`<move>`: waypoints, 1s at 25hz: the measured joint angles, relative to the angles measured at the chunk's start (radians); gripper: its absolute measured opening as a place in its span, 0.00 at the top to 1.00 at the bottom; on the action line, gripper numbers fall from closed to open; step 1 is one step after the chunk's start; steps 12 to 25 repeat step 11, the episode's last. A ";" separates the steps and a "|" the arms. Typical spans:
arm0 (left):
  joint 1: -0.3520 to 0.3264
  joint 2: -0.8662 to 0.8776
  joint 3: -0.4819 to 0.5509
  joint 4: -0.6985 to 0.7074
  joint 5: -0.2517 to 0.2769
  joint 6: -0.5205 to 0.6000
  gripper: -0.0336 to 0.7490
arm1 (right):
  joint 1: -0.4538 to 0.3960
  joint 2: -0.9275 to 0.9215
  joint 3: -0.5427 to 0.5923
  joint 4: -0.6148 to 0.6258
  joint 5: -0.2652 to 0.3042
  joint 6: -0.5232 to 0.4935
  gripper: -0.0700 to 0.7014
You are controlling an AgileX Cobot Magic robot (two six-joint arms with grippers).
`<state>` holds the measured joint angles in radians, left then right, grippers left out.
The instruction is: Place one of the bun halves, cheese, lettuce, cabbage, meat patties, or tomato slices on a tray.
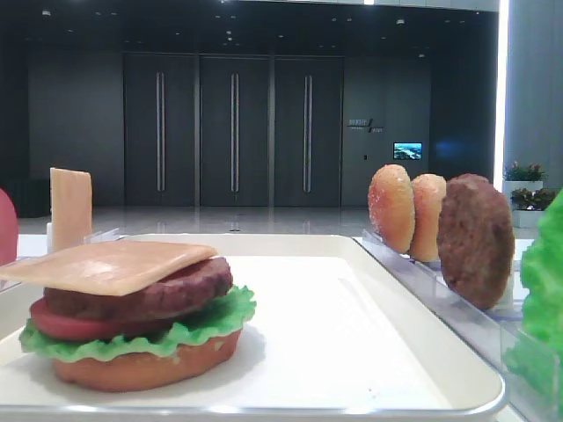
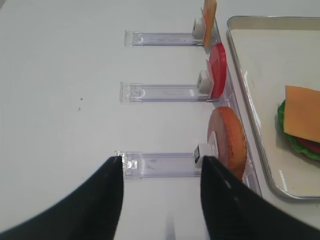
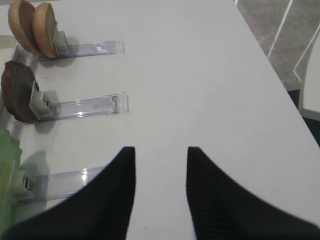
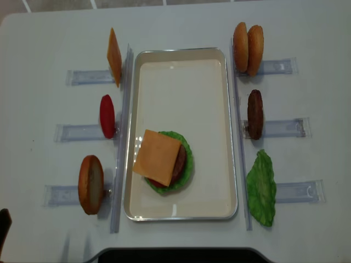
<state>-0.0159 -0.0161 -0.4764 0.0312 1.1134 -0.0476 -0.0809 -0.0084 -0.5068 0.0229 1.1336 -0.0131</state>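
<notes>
Beside the tray (image 2: 250, 100), left tool (image 2: 162, 172) spread, empty; could knock the standing bun (image 2: 227, 142) over when closing.

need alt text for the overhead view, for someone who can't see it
A cream tray on a white table holds a half-built burger: bun, lettuce, tomato, patty, with a cheese slice on top. Left of the tray, upright in clear holders, stand cheese, a tomato slice and a bun half; on the right, two bun halves, a patty and a lettuce leaf.

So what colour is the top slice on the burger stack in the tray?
The cheese is pale orange-tan, plain and smooth. The overhead exterior view shows it best.
</notes>
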 joint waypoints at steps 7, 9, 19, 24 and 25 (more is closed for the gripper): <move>-0.002 0.000 0.000 0.000 0.000 0.000 0.47 | 0.000 0.000 0.000 0.000 0.000 0.000 0.59; -0.002 0.000 0.000 0.000 0.000 0.000 0.47 | 0.000 0.000 0.000 0.000 0.000 0.000 0.59; -0.002 0.000 0.000 0.000 0.000 0.001 0.47 | 0.000 0.000 0.000 0.000 0.000 0.000 0.59; -0.002 0.000 0.000 0.000 0.000 0.001 0.47 | 0.000 0.000 0.000 0.000 0.000 0.000 0.59; -0.002 0.000 0.000 0.000 0.000 0.001 0.47 | 0.000 0.000 0.000 0.000 0.000 0.000 0.59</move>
